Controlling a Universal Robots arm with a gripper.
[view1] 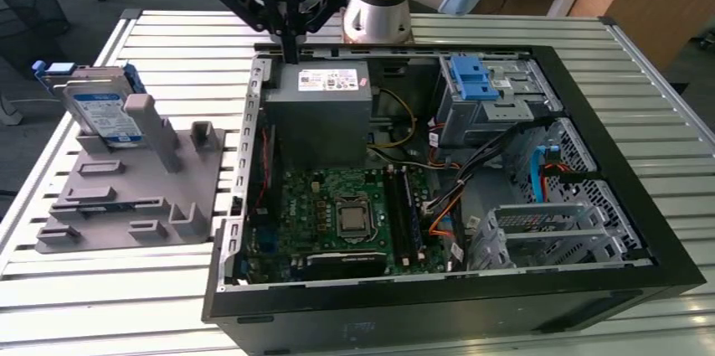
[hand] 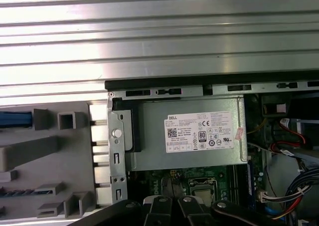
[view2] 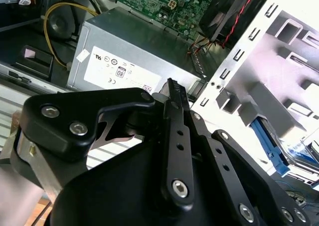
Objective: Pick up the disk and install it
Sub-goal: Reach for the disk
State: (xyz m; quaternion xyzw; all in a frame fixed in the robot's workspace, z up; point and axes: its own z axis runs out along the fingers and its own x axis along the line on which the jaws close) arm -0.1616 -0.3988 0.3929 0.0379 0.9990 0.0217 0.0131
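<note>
With black two-finger claw [view1: 293, 56] pressed together and empty above grey metal power-supply box [view1: 324, 100], note silver blue-framed disk [view1: 103, 113] standing well apart in grey plastic holder [view1: 134, 205]; expect a toppled disk if approached without spreading.

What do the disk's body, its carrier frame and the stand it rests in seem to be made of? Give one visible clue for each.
The disk: the body looks like bare silvery metal with a dull sheen, under a paper-like white-and-blue label. The carrier frame: probably moulded plastic, an even bright blue. The stand: likely plastic, matt grey with blocky pegs and no shine.
</note>
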